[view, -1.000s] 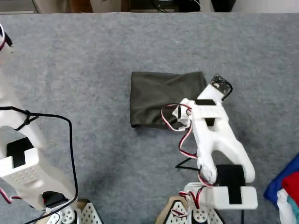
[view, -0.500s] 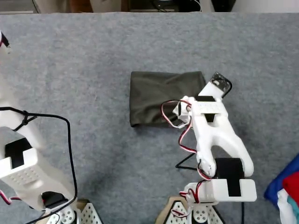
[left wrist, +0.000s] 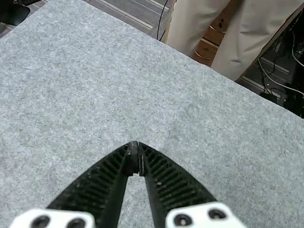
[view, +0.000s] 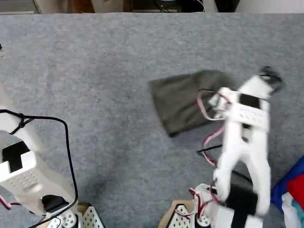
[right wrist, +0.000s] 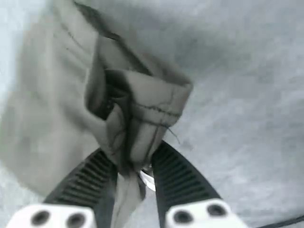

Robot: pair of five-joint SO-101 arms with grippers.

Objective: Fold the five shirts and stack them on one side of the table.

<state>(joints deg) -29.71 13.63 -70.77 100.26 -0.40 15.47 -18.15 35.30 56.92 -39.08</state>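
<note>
I have the right claw (right wrist: 133, 157) clamped on the olive shirt (right wrist: 71, 90): in the right wrist view its two ribbed fingers (right wrist: 176, 180) are nearly together, with a bunched edge of the cloth pinched between them and a hemmed fold standing up just above the tips. The rest of the garment spreads away from the grip over the grey bench (right wrist: 247, 85). From the high view I see the olive shirt (view: 187, 102) lying folded and slanted a little right of the middle of the bench (view: 95, 57), with its right-hand edge under the wrist of the right arm (view: 244, 137), which stretches up from the near edge of the bench. Off at the lower right corner sits a heap of coloured cloth (view: 290, 190) in blue, red and white, well apart from the olive shirt. My left arm (view: 21, 173) stands at the far left, well away from the garment. Its left claw (left wrist: 135, 152) is closed with the tips meeting and nothing between them, held above bare grey surface.
</note>
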